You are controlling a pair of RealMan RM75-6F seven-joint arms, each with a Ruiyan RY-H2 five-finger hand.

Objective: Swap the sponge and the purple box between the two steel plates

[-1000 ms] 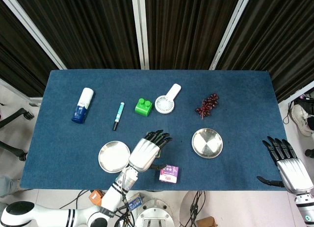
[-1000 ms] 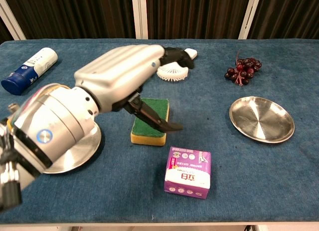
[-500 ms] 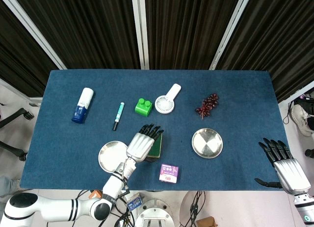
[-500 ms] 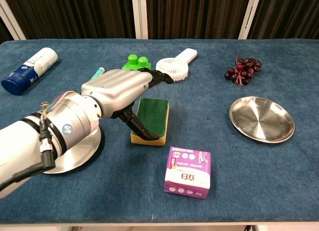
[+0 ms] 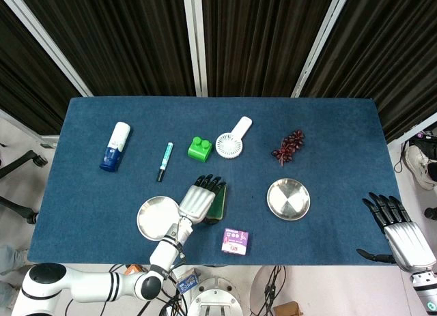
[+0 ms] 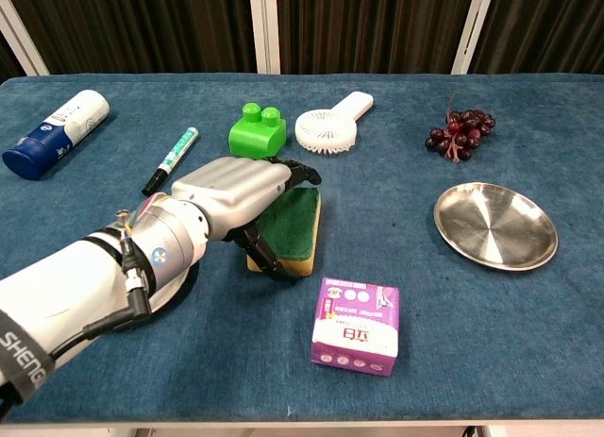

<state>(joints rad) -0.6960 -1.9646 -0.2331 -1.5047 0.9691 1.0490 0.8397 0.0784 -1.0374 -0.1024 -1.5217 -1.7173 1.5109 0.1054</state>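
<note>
A green-topped yellow sponge point(image 5: 219, 203) point(image 6: 295, 220) lies on the blue cloth between the two steel plates. My left hand point(image 5: 198, 200) point(image 6: 236, 193) lies over its left half, fingers curled over the far edge and thumb against the near edge, not yet gripping it. The left plate point(image 5: 151, 219) is bare and mostly hidden by my arm in the chest view. The right plate point(image 5: 288, 198) point(image 6: 495, 226) is bare too. The purple box point(image 5: 235, 241) point(image 6: 357, 326) sits on the cloth near the front edge. My right hand point(image 5: 400, 227) hangs open past the table's right edge.
Along the back stand a green block point(image 5: 199, 149) point(image 6: 256, 128), a white hand fan point(image 5: 232, 140) point(image 6: 330, 126), dark grapes point(image 5: 288, 147) point(image 6: 460, 130), a pen point(image 5: 164, 161) point(image 6: 172, 159) and a blue-white bottle point(image 5: 115, 146) point(image 6: 57, 133).
My left hand has come down from above the sponge onto it and its fingers are still open around it. The right hand has barely shifted.
</note>
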